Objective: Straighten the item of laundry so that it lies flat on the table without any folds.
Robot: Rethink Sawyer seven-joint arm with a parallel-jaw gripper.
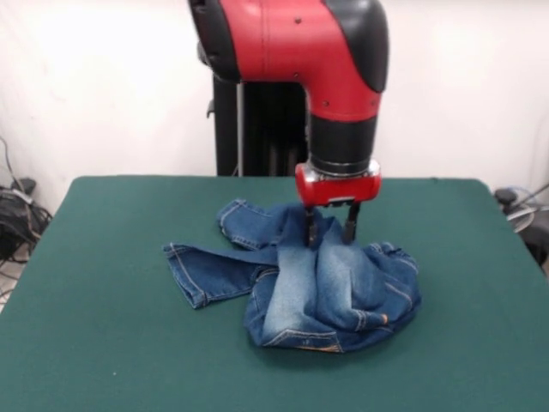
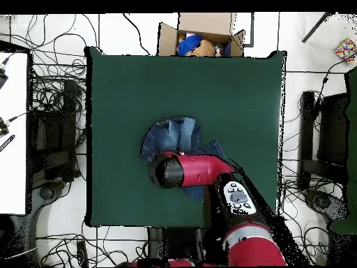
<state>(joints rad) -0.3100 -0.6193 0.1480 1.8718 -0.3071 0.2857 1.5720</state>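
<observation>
The item of laundry [image 1: 330, 296], a small pair of blue jeans, lies crumpled in a heap at the middle of the green table [image 1: 103, 343]. One leg sticks out to the left and another part is folded back behind the heap. My gripper [image 1: 330, 233] points straight down onto the top of the heap. Its two dark fingers [image 1: 310, 228] stand apart, tips sunk into the denim on either side of a raised fold. In the overhead view the arm [image 2: 199, 171] covers the gripper and much of the jeans [image 2: 171, 136].
Wide green felt surrounds the jeans on all sides [image 2: 237, 91]. Off the table's far edge sits an open cardboard box [image 2: 202, 38] with things in it. Cables and equipment lie on the floor around the table [image 2: 56, 105].
</observation>
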